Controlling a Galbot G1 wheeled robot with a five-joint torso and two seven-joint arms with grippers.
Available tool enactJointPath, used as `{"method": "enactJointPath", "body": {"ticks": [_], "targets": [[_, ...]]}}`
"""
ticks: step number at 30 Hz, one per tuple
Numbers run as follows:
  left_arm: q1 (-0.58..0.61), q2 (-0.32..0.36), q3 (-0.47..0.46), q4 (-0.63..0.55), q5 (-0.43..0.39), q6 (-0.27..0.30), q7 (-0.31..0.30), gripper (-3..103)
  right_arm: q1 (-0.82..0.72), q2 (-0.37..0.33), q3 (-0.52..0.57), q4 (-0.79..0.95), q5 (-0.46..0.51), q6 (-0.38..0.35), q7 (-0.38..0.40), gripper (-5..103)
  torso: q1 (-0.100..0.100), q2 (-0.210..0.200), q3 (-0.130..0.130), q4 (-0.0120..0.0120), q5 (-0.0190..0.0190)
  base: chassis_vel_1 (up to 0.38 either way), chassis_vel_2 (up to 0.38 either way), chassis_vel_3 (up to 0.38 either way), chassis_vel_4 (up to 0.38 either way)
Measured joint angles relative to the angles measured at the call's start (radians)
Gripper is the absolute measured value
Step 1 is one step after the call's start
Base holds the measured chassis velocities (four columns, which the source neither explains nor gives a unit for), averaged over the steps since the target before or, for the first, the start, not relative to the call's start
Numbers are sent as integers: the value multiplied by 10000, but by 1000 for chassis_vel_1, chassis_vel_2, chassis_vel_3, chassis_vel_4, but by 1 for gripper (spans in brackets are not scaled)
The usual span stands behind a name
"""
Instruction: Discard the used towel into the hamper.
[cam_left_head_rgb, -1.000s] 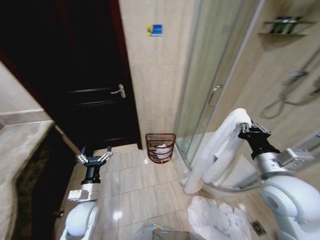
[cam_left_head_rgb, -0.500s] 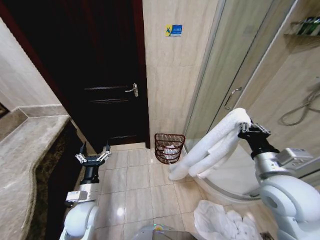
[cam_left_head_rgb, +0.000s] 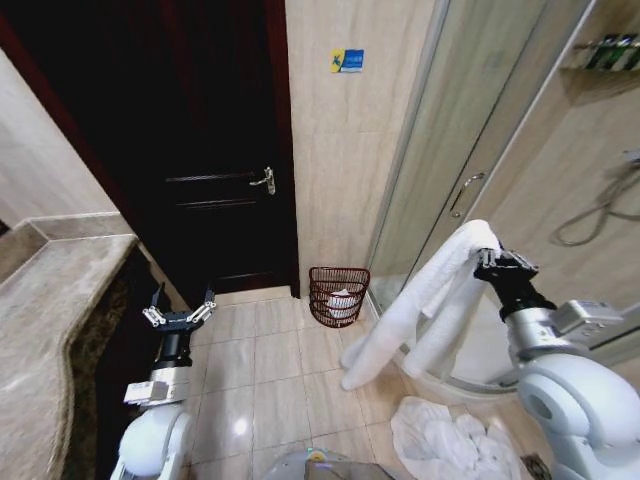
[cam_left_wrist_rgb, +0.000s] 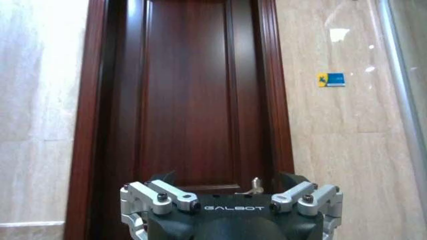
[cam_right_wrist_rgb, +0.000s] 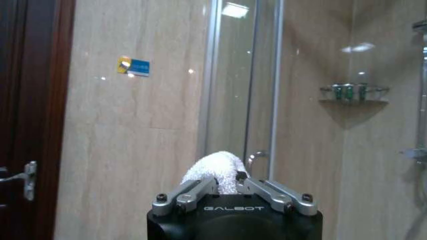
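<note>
A long white towel (cam_left_head_rgb: 425, 300) hangs in a fold from my right gripper (cam_left_head_rgb: 487, 260), which is shut on its top and held up at the right of the head view. The right wrist view shows the towel's bunched top (cam_right_wrist_rgb: 215, 170) pinched between the fingers. The hamper (cam_left_head_rgb: 338, 296), a small reddish-brown wire basket with something white inside, stands on the floor against the wall beside the shower door, ahead of and below the towel's hanging end. My left gripper (cam_left_head_rgb: 179, 316) stands open and empty at the lower left, facing the dark door.
A dark wooden door (cam_left_head_rgb: 215, 150) fills the wall left of the hamper. The glass shower enclosure (cam_left_head_rgb: 470, 180) curves along the right. Another white towel (cam_left_head_rgb: 450, 440) lies crumpled on the floor near my base. A stone counter (cam_left_head_rgb: 45, 330) runs along the left.
The head view has swung slightly, bringing the door and hamper a little to the right. The hanging towel has swayed and now trails lower. The left arm keeps its pose.
</note>
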Motion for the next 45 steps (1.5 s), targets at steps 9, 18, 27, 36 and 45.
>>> {"method": "enactJointPath", "body": {"ticks": [9, 18, 27, 36, 45], "targets": [[35, 36, 28, 51, -154, -176, 9, 100, -3, 28, -75, 0, -36, 3, -10, 5, -1, 0, 0, -1, 0, 26, 23, -104, -92], [64, -11, 84, -41, -226, -176, 35, 100, -2, 113, -244, 0, -29, 98, -43, 5, 0, 0, 0, 0, 3, 59, 71, -60, -66], [65, -44, 159, 22, -206, -263, 59, 100, -18, 135, -257, 0, 39, 152, 29, 5, 0, 0, 0, 1, -1, 19, 20, -19, -27], [86, -68, 119, 41, -210, -333, 87, 100, 33, 155, -590, 0, 12, 197, 11, 5, -1, 0, 0, 0, 0, -12, 12, 16, -14], [129, -63, 64, 55, -250, -241, 80, 100, -37, 279, -826, 0, -230, 289, -61, 5, 1, 0, 0, 1, 0, -86, 93, 88, -82]]}}
